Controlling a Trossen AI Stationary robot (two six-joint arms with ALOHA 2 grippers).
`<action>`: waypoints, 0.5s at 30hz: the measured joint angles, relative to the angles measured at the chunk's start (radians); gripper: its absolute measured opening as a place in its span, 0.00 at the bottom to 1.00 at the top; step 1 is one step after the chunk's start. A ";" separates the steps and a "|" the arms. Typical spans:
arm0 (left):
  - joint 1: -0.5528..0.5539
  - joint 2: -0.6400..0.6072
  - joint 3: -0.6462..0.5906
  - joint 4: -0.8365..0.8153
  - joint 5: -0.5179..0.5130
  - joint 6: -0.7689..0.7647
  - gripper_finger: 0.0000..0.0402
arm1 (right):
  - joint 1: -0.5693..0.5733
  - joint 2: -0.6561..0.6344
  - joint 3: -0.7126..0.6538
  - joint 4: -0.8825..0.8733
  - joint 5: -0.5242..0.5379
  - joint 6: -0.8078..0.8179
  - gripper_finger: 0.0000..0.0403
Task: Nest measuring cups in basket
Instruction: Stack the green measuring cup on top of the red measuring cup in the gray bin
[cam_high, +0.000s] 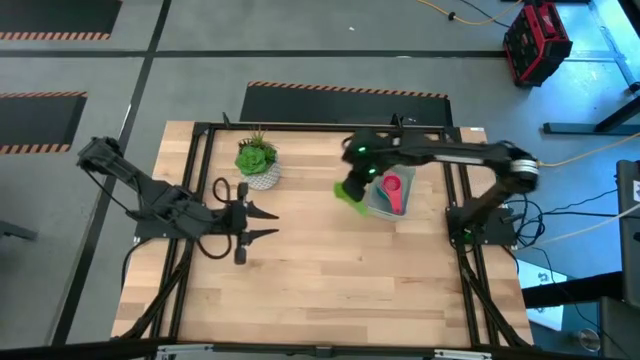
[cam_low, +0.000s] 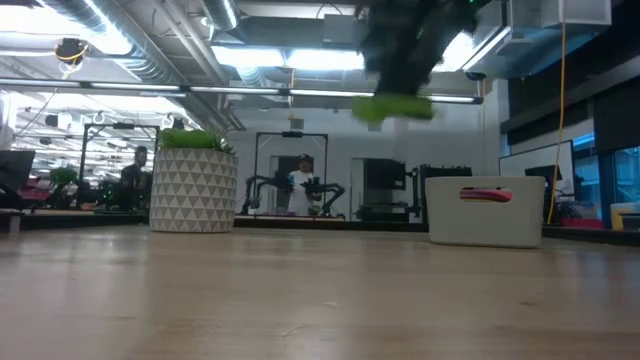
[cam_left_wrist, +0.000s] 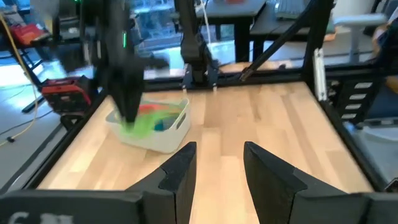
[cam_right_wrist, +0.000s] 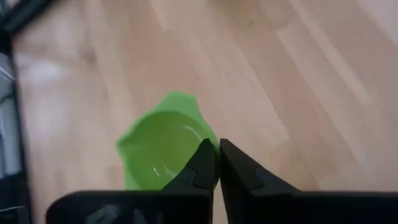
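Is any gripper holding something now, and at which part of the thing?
The right gripper holds the green measuring cup by its rim, up in the air beside the basket. The left gripper is open and holds nothing.

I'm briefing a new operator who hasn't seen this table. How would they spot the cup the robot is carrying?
Find the pale grey basket on the table's right half, with a red cup inside. Just beside its left edge, the right gripper holds the green measuring cup in the air. It is the only bright green cup, and the only one off the table.
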 joint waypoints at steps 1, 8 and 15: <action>0.006 0.009 0.000 -0.001 0.000 0.000 0.32 | 0.000 -0.046 0.000 -0.029 0.006 0.023 0.03; 0.057 0.068 0.000 0.000 -0.001 0.000 0.32 | 0.001 -0.312 0.001 -0.299 0.225 0.184 0.03; 0.096 0.109 0.000 0.015 0.000 0.000 0.32 | 0.000 -0.434 -0.097 -0.367 0.386 0.237 0.03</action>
